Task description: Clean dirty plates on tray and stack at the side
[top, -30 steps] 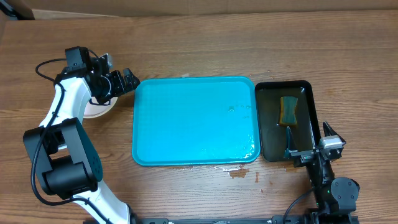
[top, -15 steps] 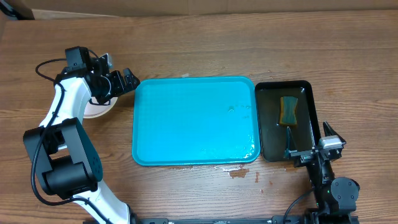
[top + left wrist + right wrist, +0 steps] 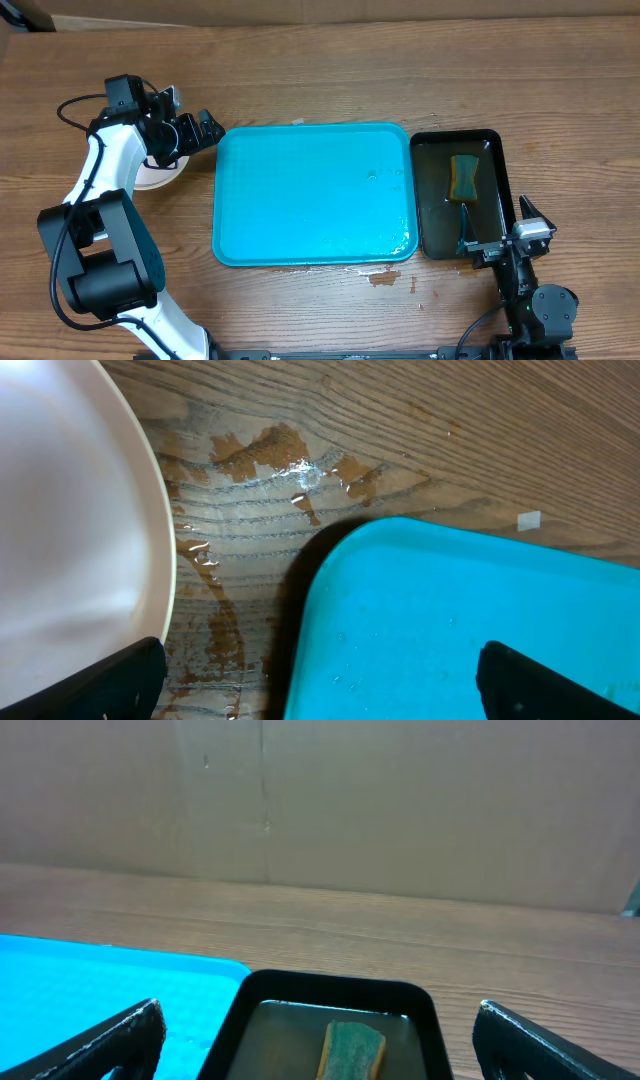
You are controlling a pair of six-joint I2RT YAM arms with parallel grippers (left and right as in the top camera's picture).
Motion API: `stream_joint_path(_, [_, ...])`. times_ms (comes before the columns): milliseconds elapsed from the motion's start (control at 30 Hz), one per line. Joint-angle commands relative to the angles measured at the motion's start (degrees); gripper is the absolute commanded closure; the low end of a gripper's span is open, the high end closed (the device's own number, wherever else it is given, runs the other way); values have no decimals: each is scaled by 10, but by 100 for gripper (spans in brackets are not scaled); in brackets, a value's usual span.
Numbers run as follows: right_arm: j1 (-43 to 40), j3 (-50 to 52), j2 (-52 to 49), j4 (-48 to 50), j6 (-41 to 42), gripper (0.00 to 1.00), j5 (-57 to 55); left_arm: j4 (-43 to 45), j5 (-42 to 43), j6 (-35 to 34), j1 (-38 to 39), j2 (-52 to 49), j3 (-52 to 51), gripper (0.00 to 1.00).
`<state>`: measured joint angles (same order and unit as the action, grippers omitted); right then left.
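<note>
The turquoise tray lies in the middle of the table with nothing on it but water drops; its corner shows in the left wrist view. The plates sit as a pale stack left of the tray, mostly hidden under my left arm; a white plate rim shows in the left wrist view. My left gripper is open and empty over the gap between the stack and the tray's far left corner. My right gripper is open and empty at the near right, by the black tray.
A narrow black tray right of the turquoise tray holds water and a green-yellow sponge, also in the right wrist view. Wet patches lie on the wood by the plate stack and before the tray.
</note>
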<state>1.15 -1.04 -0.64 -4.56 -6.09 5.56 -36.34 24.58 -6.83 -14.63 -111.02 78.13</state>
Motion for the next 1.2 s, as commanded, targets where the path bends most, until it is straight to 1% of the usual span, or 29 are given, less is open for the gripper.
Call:
stream_joint_path(0, [-2,6,5,2,-4,0,1,2,-13,15,3,5,0,0])
stream_joint_path(100, [-2,6,5,2,-4,0,1,2,-21,15,11,23,0,0])
stream_joint_path(200, [-2,6,5,2,-4,0,1,2,-40,15,24,63,0,0])
stream_joint_path(367, [-2,6,5,2,-4,0,1,2,-47,15,46,175,0,0])
stream_joint_path(500, [-2,6,5,2,-4,0,1,2,-47,15,47,278,0,0])
stream_joint_path(733, [-2,6,5,2,-4,0,1,2,-47,15,47,426,0,0])
stream_joint_path(933, [-2,6,5,2,-4,0,1,2,-47,15,47,516,0,0])
stream_joint_path(1167, [-2,6,5,2,-4,0,1,2,-47,15,47,592,0,0])
